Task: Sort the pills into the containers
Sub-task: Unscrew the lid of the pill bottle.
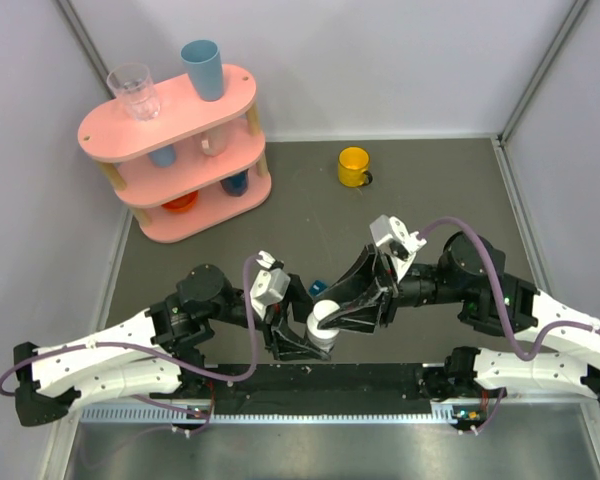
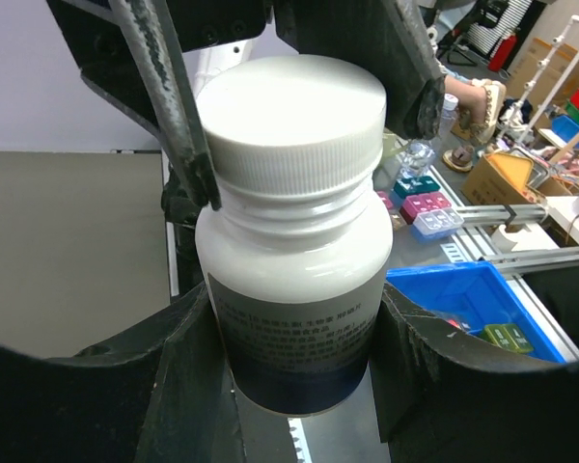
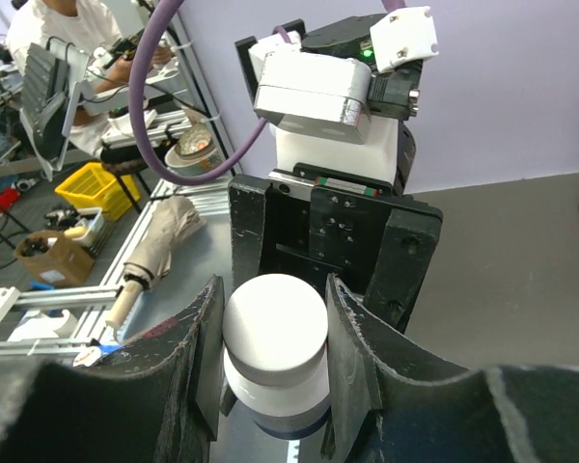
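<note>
Top view: two claws, one white bottle point(image 1: 326, 322), one teal pill box point(image 1: 317, 288), one yellow mug point(image 1: 353, 166). Left claw point(image 1: 310, 345) and right claw point(image 1: 337, 315) were both at the white bottle. The pill box lay on the surface point(image 1: 310, 200) just beyond them.

Left wrist: left claw clamped the bottle's body.

Right wrist: right claw pinched its cap point(image 3: 275, 318).

The pill box showed only from the top.
</note>
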You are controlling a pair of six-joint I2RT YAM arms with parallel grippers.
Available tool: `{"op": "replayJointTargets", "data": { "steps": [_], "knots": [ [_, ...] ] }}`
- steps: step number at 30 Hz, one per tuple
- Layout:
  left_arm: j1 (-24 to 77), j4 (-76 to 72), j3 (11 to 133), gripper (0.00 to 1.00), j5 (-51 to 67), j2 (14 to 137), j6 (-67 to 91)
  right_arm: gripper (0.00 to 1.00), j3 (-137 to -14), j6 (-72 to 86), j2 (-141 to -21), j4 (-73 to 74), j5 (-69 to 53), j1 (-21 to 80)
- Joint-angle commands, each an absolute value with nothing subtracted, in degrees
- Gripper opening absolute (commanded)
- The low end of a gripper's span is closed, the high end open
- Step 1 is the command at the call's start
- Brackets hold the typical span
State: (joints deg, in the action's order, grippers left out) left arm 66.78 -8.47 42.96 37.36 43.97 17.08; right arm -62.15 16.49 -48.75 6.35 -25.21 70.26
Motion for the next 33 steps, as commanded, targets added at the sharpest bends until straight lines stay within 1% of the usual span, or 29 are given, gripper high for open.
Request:
{"op": "replayJointTargets", "data": {
  "steps": [1, 14, 23, 26, 29, 30, 33],
  "knots": [
    [66.4, -12.6, 44.9, 0.00, 39.5, 45.1, 16.7, 0.00, -61.4, 17.2, -48.4, 0.4, -32.5, 70.8],
    [66.4, -12.8, 44.6, 0.00, 40.2, 45.6, 16.6, 0.00, -62.0, 17.8, -48.7, -2.4, -32.9, 70.8],
    [66.4, -11.2, 43.8, 0.00, 38.9, 45.1, 16.1, 0.00, -61.8, 17.7, -45.3, -2.4, -24.3, 70.8],
    [66.4, -9.2, 43.8, 0.00, 37.6, 44.8, 15.5, 0.00, -61.5, 18.1, -43.7, -0.8, -18.8, 70.8],
    [66.4, -5.6, 43.8, 0.00, 33.0, 44.6, 14.4, 0.00, -61.5, 18.5, -42.4, 4.1, -8.5, 70.8],
    [66.4, -4.3, 43.8, 0.00, 31.6, 44.4, 14.1, 0.00, -61.5, 18.6, -41.6, 5.8, -1.9, 70.8],
    [66.4, -0.3, 44.1, 0.00, 26.3, 44.1, 12.9, 0.00, -61.6, 19.6, -40.9, 12.0, 9.0, 70.8]
  ]
}}
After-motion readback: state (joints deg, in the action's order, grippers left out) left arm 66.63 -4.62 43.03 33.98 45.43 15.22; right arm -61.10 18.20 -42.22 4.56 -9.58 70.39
